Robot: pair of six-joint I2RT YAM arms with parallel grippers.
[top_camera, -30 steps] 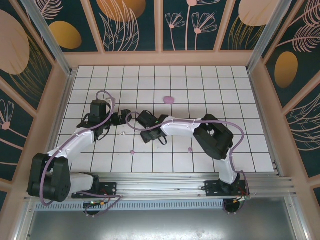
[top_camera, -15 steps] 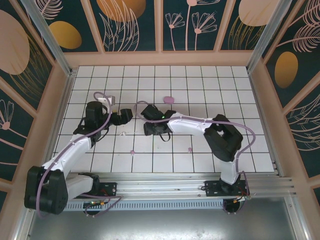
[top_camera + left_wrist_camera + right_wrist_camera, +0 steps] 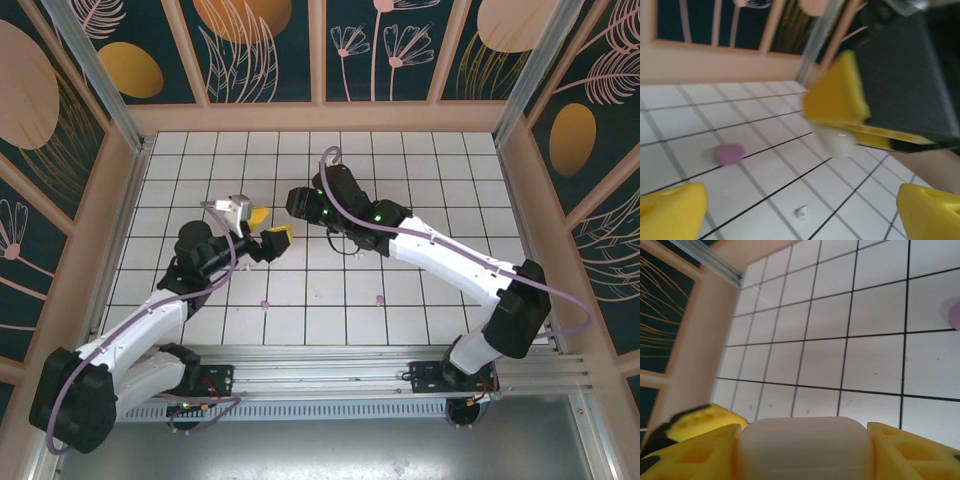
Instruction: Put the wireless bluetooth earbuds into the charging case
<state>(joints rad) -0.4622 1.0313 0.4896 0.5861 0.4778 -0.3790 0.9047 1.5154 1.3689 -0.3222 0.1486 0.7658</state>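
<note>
The right tool [image 3: 802, 452] is clamped on a white, rounded plastic charging case [image 3: 804, 437]. Its yellow foam fingers [image 3: 695, 452] press against both ends of the case, whose lid is closed, and hold it above the white tiled desk [image 3: 420, 170]. The left tool [image 3: 268, 226] stands wide apart and holds nothing; its yellow fingertips [image 3: 670, 210] sit at the two lower corners of the left wrist view. The two tools are near each other over the middle of the desk, and the case hangs just in front of the left tool's open jaws. A small pink lump [image 3: 729, 153] lies on the tiles. Nearer the left tool is a tiny white piece [image 3: 801, 212], too small to identify.
</note>
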